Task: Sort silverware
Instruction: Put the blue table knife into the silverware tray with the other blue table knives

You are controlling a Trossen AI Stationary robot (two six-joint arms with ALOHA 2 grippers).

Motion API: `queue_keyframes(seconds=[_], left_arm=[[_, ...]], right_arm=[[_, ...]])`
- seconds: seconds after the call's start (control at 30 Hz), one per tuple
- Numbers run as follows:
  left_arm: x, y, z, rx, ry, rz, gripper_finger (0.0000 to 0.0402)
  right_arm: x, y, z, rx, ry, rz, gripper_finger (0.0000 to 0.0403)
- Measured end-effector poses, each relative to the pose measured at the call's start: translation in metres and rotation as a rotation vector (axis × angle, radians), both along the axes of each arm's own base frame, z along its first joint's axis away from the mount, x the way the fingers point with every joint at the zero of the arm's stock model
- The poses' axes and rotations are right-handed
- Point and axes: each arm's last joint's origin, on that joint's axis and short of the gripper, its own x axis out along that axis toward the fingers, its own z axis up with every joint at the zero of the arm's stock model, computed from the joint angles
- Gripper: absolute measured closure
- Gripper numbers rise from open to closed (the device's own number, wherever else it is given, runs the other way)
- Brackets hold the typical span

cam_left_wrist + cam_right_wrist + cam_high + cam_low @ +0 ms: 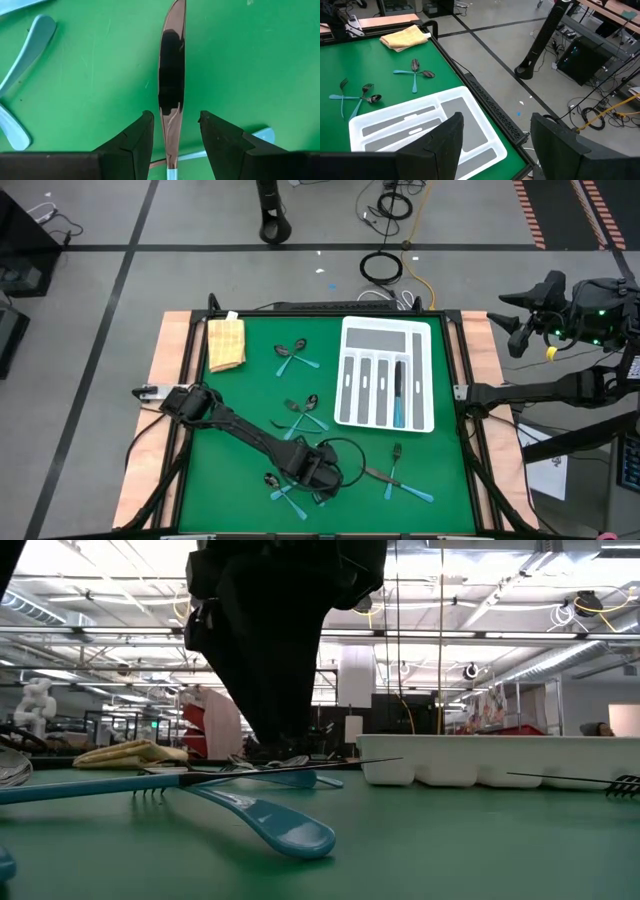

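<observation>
My left gripper (176,116) (325,472) hovers low over the green mat near its front edge, open. Its fingers stand on either side of a knife (171,85) without touching it. The knife lies flat, its dark mirror blade pointing away from the fingers and its teal handle starting under the wrist. More teal-handled forks and spoons lie in small crossed groups (292,356), (302,412), (283,488), (398,472). One knife (398,395) lies in the white slotted tray (420,330). My right gripper (497,117) (463,392) waits open high up, beyond the table's right border.
A folded yellow cloth (226,342) lies at the mat's far left corner. The tray takes up the far right part of the mat. Wooden borders (165,370) and a black frame run along the table's sides. In the low view a teal handle (270,822) lies close to the camera.
</observation>
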Motion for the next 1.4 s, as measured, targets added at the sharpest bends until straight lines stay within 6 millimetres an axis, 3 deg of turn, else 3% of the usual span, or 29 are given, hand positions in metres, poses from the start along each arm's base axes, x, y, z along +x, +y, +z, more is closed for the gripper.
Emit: queue_keyframes(seconds=[0.73, 1.17, 1.4], left_arm=[[-0.007, -0.009, -0.006, 0.009, 0.025, -0.027, 0.0235], [-0.015, -0.005, -0.029, 0.003, 0.083, -0.028, 0.0235], [-0.013, 0.0, -0.041, -0.082, 0.079, -0.025, 0.0277]], right_arm=[[0.0, 0.0, 0.0, -0.002, 0.002, 0.002, 0.0188], [0.0, 0.0, 0.0, -0.007, 0.007, 0.006, 0.0188], [0.0, 0.0, 0.0, -0.007, 0.007, 0.006, 0.0188]])
